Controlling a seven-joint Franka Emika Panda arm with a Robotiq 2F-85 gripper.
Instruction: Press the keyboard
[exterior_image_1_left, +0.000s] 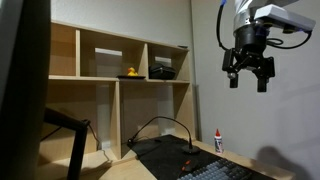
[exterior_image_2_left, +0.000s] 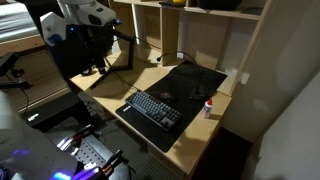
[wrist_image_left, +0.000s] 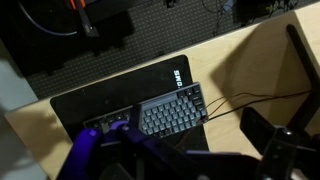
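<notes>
In an exterior view the end effector (exterior_image_1_left: 250, 81) hangs up high, fingers spread apart, well above the keyboard (exterior_image_1_left: 226, 172). In an exterior view, keyboard (exterior_image_2_left: 155, 108) sits on the tabletop (exterior_image_2_left: 112, 88) mat (exterior_image_2_left: 195, 80). Wrist view: keyboard (wrist_image_left: 172, 110) well below.

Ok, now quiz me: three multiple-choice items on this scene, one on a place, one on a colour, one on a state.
1. The keyboard lies:
A in a shelf compartment
B on the desk, on the black mat
C on the floor

2. The toy duck in the shelf is:
A blue
B green
C yellow

3. The gripper is:
A open, high above the desk
B pressing a key
C shut on a cup

Key:
1 B: an exterior view shows it on the mat on the wooden top.
2 C: its body is plainly yellow.
3 A: its fingers hang spread, far over the keys.
</notes>
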